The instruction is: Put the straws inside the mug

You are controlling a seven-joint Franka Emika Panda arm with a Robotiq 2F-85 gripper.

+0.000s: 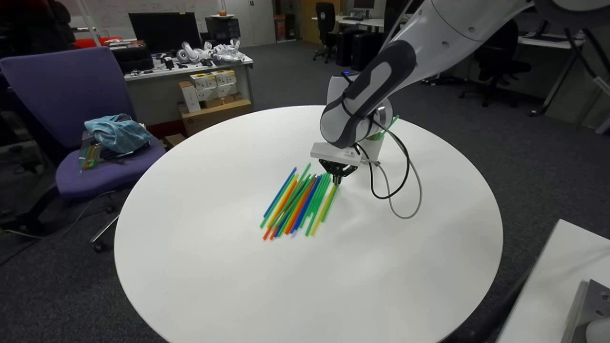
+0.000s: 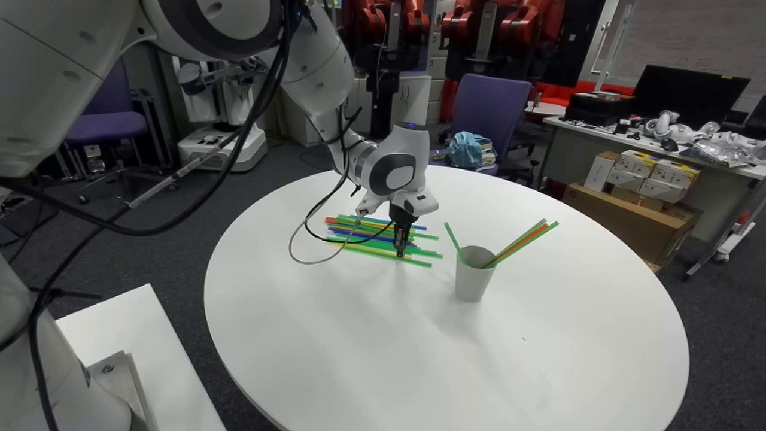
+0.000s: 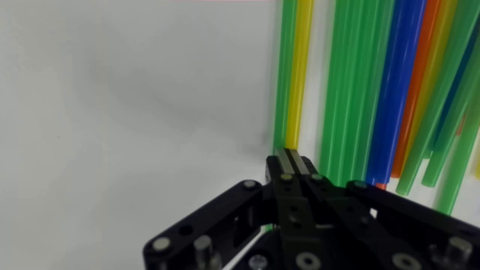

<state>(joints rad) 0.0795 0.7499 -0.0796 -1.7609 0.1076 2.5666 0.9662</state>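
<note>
Gripper (image 3: 288, 152) is clenched, fingertips together over the outermost green and yellow straws (image 3: 295, 82); other loose straws (image 1: 305, 200) lie alongside in a multicoloured cluster on the round table (image 2: 538, 365). White mug (image 2: 473, 284) stands upright near them, green and orange straws (image 2: 520, 243) leaning inside.

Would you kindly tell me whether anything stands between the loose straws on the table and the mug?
Apart from the pincer at their edge, nothing visible stands between the loose straws and the upright mug. The already inserted straws, leaning outward, might slightly crowd the next one.
</note>
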